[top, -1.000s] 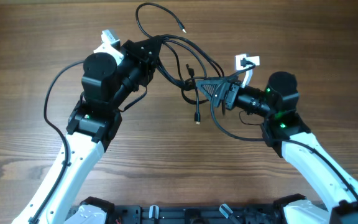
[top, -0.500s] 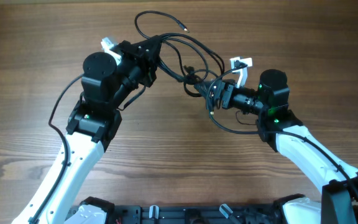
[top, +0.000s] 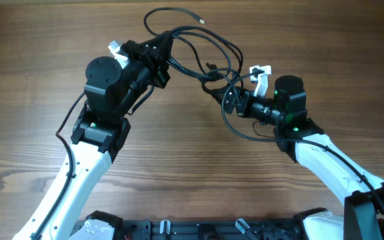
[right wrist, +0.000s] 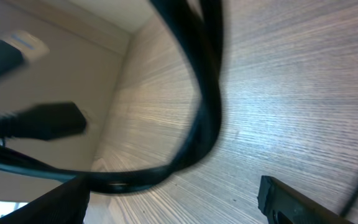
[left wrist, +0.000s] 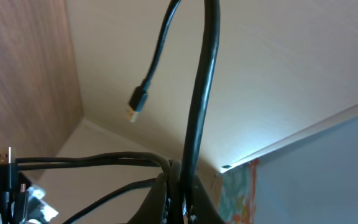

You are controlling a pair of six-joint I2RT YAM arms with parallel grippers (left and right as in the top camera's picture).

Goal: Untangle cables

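- Left arm (top: pixel 105 83), white on its lower link and black at the joints, rises from the near edge and bends toward the far centre of the wood-grain bench (top: pixel 32 67).
- Left pincer (top: pixel 160 52) is clamped tight on the cables (top: pixel 202 41). In the wrist view its dark fingers (left wrist: pixel 160 199) press together around a cord that climbs steeply out of them.
- Right arm (top: pixel 325 157) comes in from the near right corner, its black wrist lying level and pointing left at the tangle.
- Right pincer (top: pixel 227 100) stands wide open. In its wrist view the fingers (right wrist: pixel 284 196) sit far apart, and a thick, blurred loop of cord crosses the gap unpinched.
- The cables, thin, glossy and black, hang in overlapping loops between the two pincers at the far centre of the bench. The right arm's own cable sags toward the near side below the right pincer.
- One loose end, with a small plug (top: pixel 201 21), arcs out beyond the left pincer. The left wrist view shows a gold-tipped connector dangling in the air.
- A white cap (top: pixel 262 70) sits beside the right pincer, and a small green light (top: pixel 292 120) glows on that arm.
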